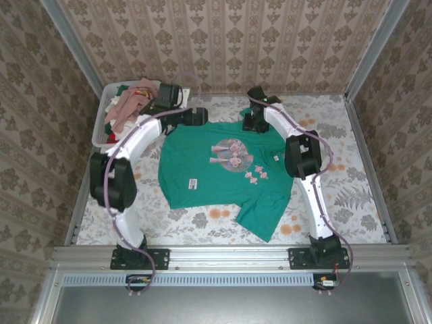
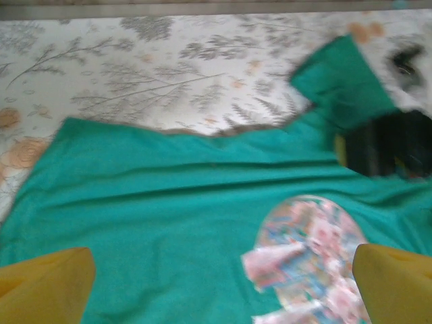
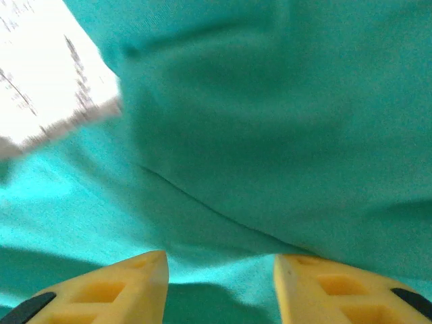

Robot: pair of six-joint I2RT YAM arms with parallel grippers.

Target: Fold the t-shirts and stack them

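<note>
One teal t-shirt [image 1: 223, 172] lies spread flat on the bench [image 1: 351, 202], chest side up. It is soft knit cloth with a few shallow wrinkles. It has one round pink-grey print [image 1: 233, 155] and one small white tag [image 1: 193, 183] near the hem. It lies sideways, hem to the left and two short sleeves to the right, with the near sleeve [image 1: 264, 217] sticking out toward the arms.

One white plastic tub [image 1: 99, 135], rectangular, sits at the far left corner. It holds a rumpled heap of shirts [image 1: 131, 101] in pink, white and red; I cannot count them. The bench cover is pale with a fern and orange flower pattern.

There are two arms and two pincers, each with yellow fingertips.
- **Left pincer** [image 1: 197, 116]: it is at the shirt's far edge, on the body side. In the wrist view the left pincer [image 2: 219, 287] is released, its tips spread wide and hovering over the cloth. The print is below and between the tips, nearer the right-hand one.
- **Right pincer** [image 1: 251, 123]: it is over the far sleeve and shoulder. In the wrist view the right pincer [image 3: 219, 273] is released, with its tips apart and very close above the teal cloth. A crease runs across just ahead of the tips. I cannot tell whether the tips touch the cloth.

The two pincers are near each other along the far edge of the shirt. The tub is just left of the left pincer.
</note>
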